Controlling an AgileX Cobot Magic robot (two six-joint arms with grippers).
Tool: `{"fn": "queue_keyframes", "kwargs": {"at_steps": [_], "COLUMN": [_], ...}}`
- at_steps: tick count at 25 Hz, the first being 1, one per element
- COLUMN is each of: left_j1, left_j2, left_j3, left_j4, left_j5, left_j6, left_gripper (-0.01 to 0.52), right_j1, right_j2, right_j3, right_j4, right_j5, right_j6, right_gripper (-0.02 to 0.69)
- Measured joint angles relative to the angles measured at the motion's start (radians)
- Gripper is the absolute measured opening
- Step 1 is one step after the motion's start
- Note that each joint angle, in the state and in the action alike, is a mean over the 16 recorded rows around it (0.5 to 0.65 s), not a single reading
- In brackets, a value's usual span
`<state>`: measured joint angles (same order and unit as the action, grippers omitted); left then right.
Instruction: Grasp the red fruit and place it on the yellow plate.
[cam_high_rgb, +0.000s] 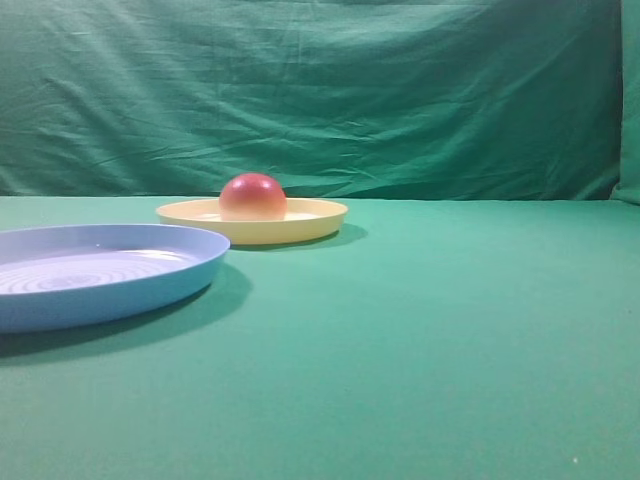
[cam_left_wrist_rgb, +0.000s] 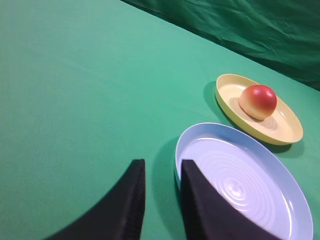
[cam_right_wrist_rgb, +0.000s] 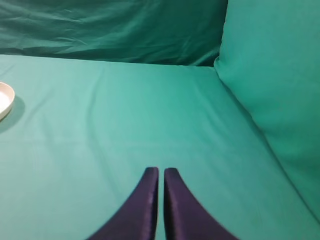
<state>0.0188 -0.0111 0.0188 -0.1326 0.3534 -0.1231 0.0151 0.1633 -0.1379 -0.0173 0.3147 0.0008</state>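
The red fruit (cam_high_rgb: 252, 197) rests dome-up on the yellow plate (cam_high_rgb: 318, 222), left of centre near the back of the table. The left wrist view shows the same fruit (cam_left_wrist_rgb: 258, 101) on the plate (cam_left_wrist_rgb: 290, 131) at upper right. My left gripper (cam_left_wrist_rgb: 162, 167) is open with nothing between its black fingers, low over the cloth beside the near rim of the blue plate and far from the fruit. My right gripper (cam_right_wrist_rgb: 161, 172) is shut and empty over bare cloth; only a sliver of the yellow plate (cam_right_wrist_rgb: 5, 100) shows at that view's left edge. Neither gripper appears in the exterior view.
A light-blue plate (cam_high_rgb: 190, 268) with concentric rings lies at the front left, nearer than the yellow one; its rim (cam_left_wrist_rgb: 178, 150) sits just right of my left fingers. Green cloth covers the table and rises as a backdrop (cam_high_rgb: 400, 90) behind and at the right (cam_right_wrist_rgb: 270, 65).
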Motion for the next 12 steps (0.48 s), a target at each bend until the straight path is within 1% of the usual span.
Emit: {"fn": "queue_keyframes", "kwargs": {"at_steps": [6,12], "left_j1": [0.0,0.0], "left_j2": [0.0,0.0], "left_j3": [0.0,0.0], "left_j4": [0.0,0.0], "left_j5": [0.0,0.0], "left_j6": [0.0,0.0], "left_gripper": [0.157,0.157], "right_j1": [-0.014,-0.015], "right_j2": [-0.116,-0.167], "right_j3": [0.113,0.159], "right_j4": [-0.002,-0.001], "right_j5": [-0.002,0.018], "right_j6": [-0.002,-0.005], "right_gripper": [0.0,0.0]}}
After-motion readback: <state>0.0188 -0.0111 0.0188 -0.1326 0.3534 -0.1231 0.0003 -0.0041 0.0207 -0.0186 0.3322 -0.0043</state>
